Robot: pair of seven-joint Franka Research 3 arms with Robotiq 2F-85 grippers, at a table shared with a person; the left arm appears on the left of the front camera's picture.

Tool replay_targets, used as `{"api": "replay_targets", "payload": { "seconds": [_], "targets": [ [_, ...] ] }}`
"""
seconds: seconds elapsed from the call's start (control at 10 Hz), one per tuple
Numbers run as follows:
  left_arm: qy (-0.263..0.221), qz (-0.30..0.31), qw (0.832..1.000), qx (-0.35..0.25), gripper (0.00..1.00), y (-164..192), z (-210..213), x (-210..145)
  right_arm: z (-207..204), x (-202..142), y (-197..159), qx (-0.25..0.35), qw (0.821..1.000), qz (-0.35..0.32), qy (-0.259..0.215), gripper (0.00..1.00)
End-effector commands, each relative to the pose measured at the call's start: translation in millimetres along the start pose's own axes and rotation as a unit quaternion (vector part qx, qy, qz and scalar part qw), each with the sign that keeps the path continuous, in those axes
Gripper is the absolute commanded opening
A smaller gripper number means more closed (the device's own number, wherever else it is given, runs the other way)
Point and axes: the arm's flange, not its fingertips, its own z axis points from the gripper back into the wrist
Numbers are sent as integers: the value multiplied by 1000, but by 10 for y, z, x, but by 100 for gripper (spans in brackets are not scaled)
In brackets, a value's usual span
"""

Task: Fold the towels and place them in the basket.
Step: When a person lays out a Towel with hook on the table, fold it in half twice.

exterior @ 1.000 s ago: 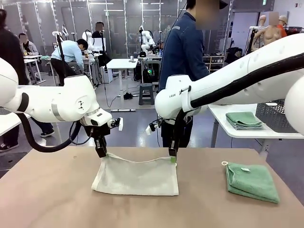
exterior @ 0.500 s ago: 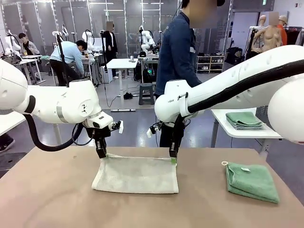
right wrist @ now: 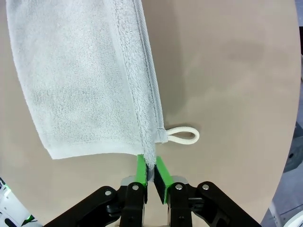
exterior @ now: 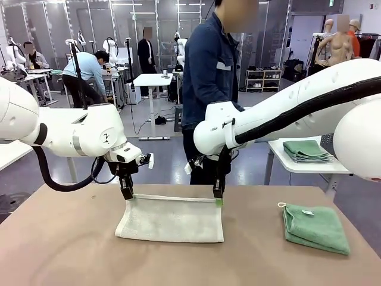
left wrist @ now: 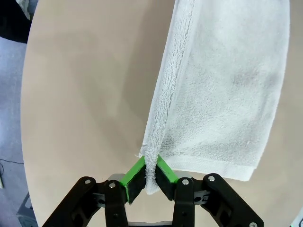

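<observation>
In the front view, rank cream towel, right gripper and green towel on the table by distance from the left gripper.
1. Cream towel, held in the left gripper.
2. Right gripper, at the towel's other corner.
3. Green towel, far right.

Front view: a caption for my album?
Left end effector and right end effector pinch far corners of the cream towel; green towel lies folded.

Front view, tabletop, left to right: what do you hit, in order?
Order: left end effector → cream towel → right end effector → green towel, folded. Both end effectors pinch the cream towel's far corners.
</observation>
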Motion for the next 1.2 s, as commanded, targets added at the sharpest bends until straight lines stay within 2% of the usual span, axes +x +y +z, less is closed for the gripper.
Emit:
{"api": "replay_targets", "payload": {
  "seconds": [0.0,0.1,0.2,0.5,0.6,0.7,0.8,0.9,1.0,1.1],
  "targets": [
    [10,-7,1000,-5,10,75,14,9,-4,20,-33,-9,1000,-11,13,10],
    [8,-9,1000,-4,18,65,13,12,-14,19,-32,-8,1000,-13,13,10],
    [5,-7,1000,-4,36,57,17,24,-9,18,-35,-10,1000,-15,12,18],
    [-6,-12,1000,-4,86,28,71,45,23,30,-30,-21,1000,-17,3,63],
    [-13,-15,1000,-4,100,4,107,45,37,17,-30,-23,1000,-17,0,54],
    [-17,-16,1000,-2,100,-28,149,36,58,4,-15,-28,999,-20,-4,93],
    [-21,-14,1000,2,100,-74,206,26,94,-8,21,-37,999,-23,-3,85],
    [-25,5,1000,6,95,-121,288,-7,138,-29,64,-48,998,-33,-3,100],
    [-31,27,999,2,100,-225,384,-27,186,-41,123,-50,997,-53,-6,100],
    [-36,45,998,3,100,-366,480,-53,238,-42,223,-42,993,-107,-5,100]
  ]
}}
